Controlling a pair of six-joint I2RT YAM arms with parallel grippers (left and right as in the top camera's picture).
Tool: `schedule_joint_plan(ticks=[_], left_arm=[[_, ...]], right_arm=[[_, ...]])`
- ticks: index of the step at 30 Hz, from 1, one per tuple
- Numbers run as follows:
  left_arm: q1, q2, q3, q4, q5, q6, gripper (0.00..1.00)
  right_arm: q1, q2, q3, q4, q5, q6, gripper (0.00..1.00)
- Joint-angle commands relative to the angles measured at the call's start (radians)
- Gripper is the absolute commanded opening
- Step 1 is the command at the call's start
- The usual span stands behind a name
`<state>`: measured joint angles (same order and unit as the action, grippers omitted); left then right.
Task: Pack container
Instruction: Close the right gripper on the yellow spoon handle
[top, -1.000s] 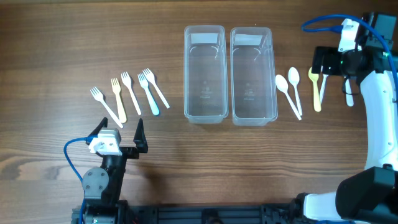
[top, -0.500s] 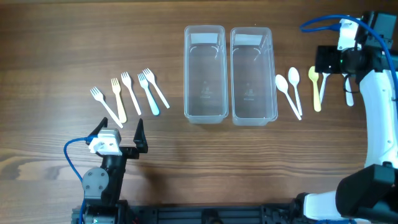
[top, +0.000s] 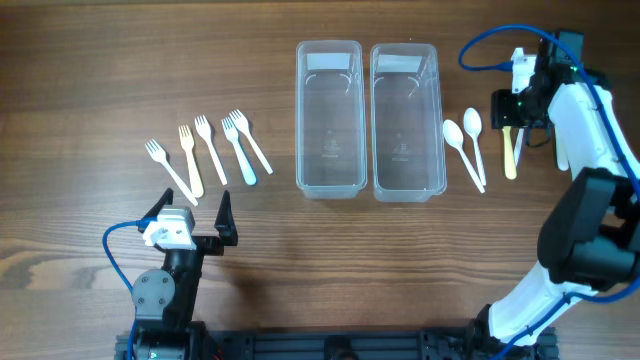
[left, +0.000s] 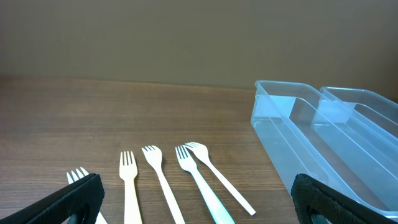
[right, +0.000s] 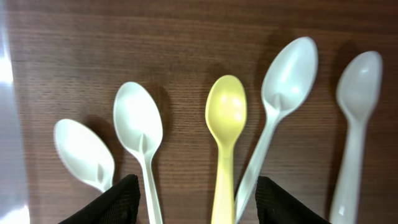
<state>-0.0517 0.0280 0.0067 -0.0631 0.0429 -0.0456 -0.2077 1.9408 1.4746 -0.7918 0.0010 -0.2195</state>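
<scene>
A brown wood-grain table (top: 90, 60) spans the overhead view, and the left wrist view shows a plain beige wall (left: 186, 37) behind the table's far edge.

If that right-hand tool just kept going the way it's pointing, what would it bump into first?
Probably the yellow spoon. It lies almost centred ahead of the open right tool, with white spoons on either side. How far above the spoon the tool hangs is unclear.
</scene>
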Motion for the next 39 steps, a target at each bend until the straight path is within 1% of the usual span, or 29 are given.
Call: schedule_joint_plan(ticks=[1,10,13,28,39], left_arm=[[-0.005,-0.002,-0.001,-0.010,0.013,0.015,1.00],[-0.005,-0.002,-0.001,-0.010,0.013,0.015,1.00],[-0.005,-0.002,-0.001,-0.010,0.013,0.015,1.00],[-0.005,-0.002,-0.001,-0.010,0.013,0.015,1.00],[-0.005,-0.002,-0.001,-0.010,0.013,0.015,1.00]], right_arm=[[0.000,0.040,-0.003,0.016,0.037,-0.014,0.59],[-0.014,0.098,-0.003,0.040,0.110,0.043,0.47],[-0.023,0.105,-0.003,0.046,0.127,0.070,0.47],[-0.032,0.152,-0.003,0.069,0.126,0.069,0.47],[-0.032,0.196,-0.004,0.084,0.080,0.065,0.48]])
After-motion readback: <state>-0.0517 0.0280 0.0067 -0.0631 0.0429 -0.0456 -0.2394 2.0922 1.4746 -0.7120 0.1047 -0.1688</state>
